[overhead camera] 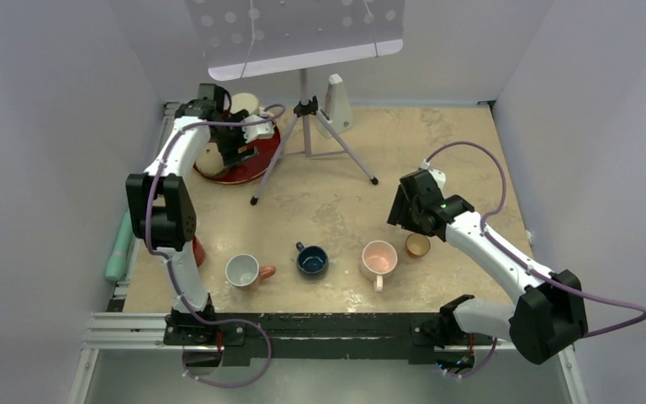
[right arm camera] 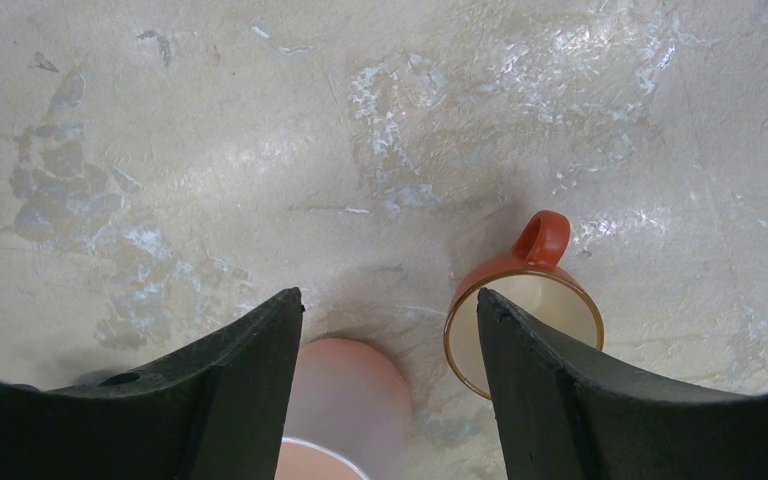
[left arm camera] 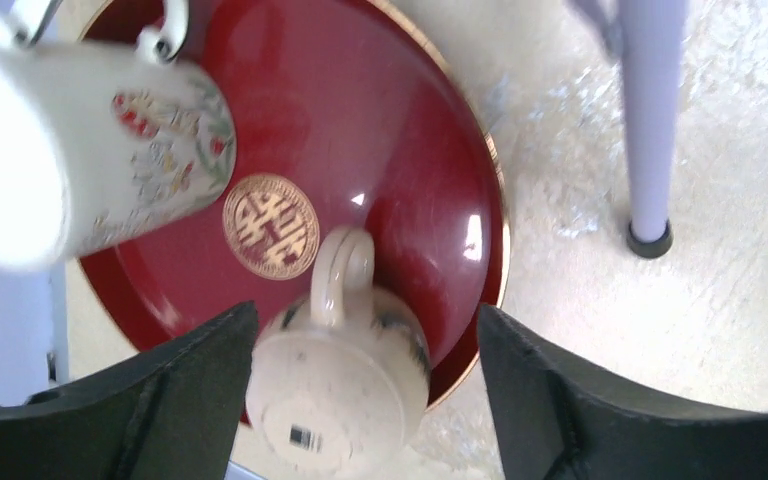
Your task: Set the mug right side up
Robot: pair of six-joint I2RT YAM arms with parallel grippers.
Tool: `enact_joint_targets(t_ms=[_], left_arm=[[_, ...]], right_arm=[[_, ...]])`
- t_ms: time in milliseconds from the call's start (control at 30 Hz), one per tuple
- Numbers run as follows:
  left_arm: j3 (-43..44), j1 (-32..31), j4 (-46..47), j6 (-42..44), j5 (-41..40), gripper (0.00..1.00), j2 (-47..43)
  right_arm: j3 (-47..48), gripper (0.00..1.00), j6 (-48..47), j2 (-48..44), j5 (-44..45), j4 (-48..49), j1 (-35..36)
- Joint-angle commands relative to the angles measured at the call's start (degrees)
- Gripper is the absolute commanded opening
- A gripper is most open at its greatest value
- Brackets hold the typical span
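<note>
Far left on the table (overhead camera: 437, 151), tray (left arm camera: 380, 130) bearing an upside-down mug (left arm camera: 335, 390), second mug (left arm camera: 110, 150) beside it. Right of the tray, tripod (overhead camera: 307, 126). Along the near edge, left to right: left mug (overhead camera: 242, 271), middle mug (overhead camera: 311, 260), right mug (overhead camera: 378, 258), then small cup (overhead camera: 418, 245) just beside the last.

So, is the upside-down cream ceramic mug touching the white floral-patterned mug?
Apart: in the left wrist view, bare red plate shows between the upside-down cream mug and the floral mug.

Top camera looks steeply down over the whole table (overhead camera: 336, 210) — wrist cameras sit close above its red plate (overhead camera: 261, 162) and orange mug (overhead camera: 418, 245).
</note>
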Motion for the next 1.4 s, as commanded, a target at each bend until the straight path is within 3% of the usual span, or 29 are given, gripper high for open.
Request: enact_joint_targets(t_ms=[0,167,333,400,467,533,567,900,967,1033,1067,1100,1167,1267,1367], left_arm=[[6.50,-1.36,-2.73,8.11,-4.64,0.77,5.87],[15.88,-1.41,-11.39,11.64,-9.65,0.76,13.84],[15.68,-1.49,-11.95,13.13,-11.43,0.76,16.79],[16.24,-1.50,-11.38,12.33,-14.08,0.69,18.51],[17.15,-1.54,-12.16,11.86,-16.88,0.45,19.90],[17.36,-1.58,-12.31,10.50,-17.06,0.04,19.46],[17.01,-1.57,-11.57,9.32,-16.48,0.00,18.59],[15.86,1.61,-11.99,-8.52,-7.30,0.00,6.16],[15.45,3.84,-13.40,-13.05,-3.54,0.00,3.51],[14.34,5.70,-14.60,-17.43,0.60,0.00,0.39],[13.78,6.53,-15.10,-19.54,2.48,0.00,-1.25],[13.41,7.10,-15.85,-21.58,3.86,0.00,-2.65],[13.80,8.15,-18.80,-25.50,6.52,0.00,-5.21],[14.84,8.61,-24.24,-31.38,14.99,0.00,-9.88],[13.40,8.59,-27.19,-37.10,24.82,0.00,-14.74]], right_arm=[[1.26,0.67,-0.90,-2.06,-0.69,0.52,-0.30],[1.56,0.67,-0.97,-2.64,-0.38,-0.34,-0.30],[1.21,0.67,-0.82,-3.30,-0.61,-0.19,-0.31],[1.57,0.67,-1.14,-2.88,-0.58,-0.34,-0.26],[1.96,0.67,-1.42,-2.68,-0.63,-0.44,-0.31],[2.32,0.66,-1.58,-2.70,-0.63,-0.68,-0.27],[2.54,0.67,-1.55,-2.72,-0.72,-0.71,-0.25],[8.23,0.67,-5.05,-3.53,-2.49,-0.81,-0.19],[9.62,0.74,-7.17,-4.07,-4.78,0.25,-0.03],[11.15,0.90,-8.58,-5.25,-7.32,1.98,0.89],[11.85,0.98,-9.19,-5.80,-9.11,3.60,1.42],[12.62,0.99,-9.48,-6.19,-10.84,5.29,2.06],[14.16,0.99,-9.53,-6.20,-14.81,9.90,4.15],[18.04,0.99,-9.42,-3.15,-17.10,16.21,11.09],[21.19,0.99,-8.22,1.79,-24.82,26.79,16.96]])
